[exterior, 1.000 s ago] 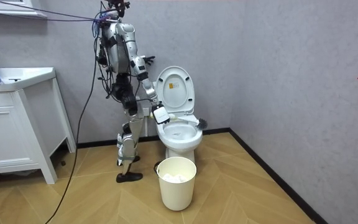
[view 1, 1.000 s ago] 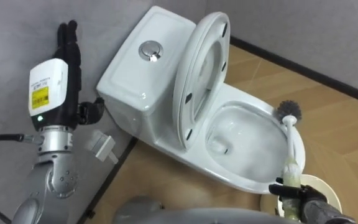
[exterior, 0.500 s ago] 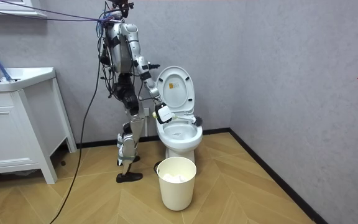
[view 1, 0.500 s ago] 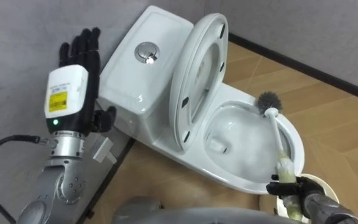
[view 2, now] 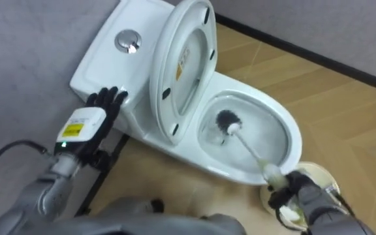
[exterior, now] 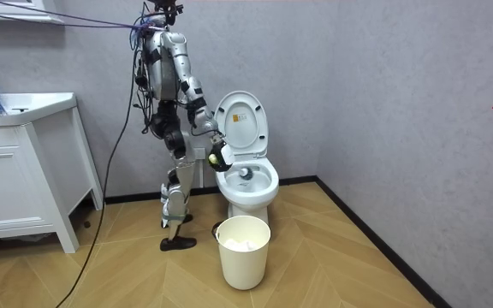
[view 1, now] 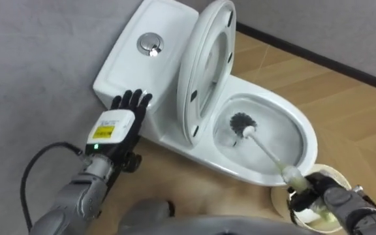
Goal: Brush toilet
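**Brush head down in the bowl**

Left eye: right hand (view 1: 328,203) is curled round the brush (view 1: 265,147) handle, with the bristle head low inside the toilet (view 1: 240,173) bowl to scrub. Left hand (view 1: 124,117) lies flat against the tank (view 1: 129,59), fingers straight, likely bracing.

Room: robot stands beside the toilet, with a bin (exterior: 244,257) in front.

Right eye: lid (view 2: 181,65) is up, giving access.

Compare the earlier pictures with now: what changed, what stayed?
The brush swung from over the rim of the bowl down into it, still gripped by the right robot hand. The left robot hand dropped from beside the wall to the tank's side, fingers straight. The lid stayed up.
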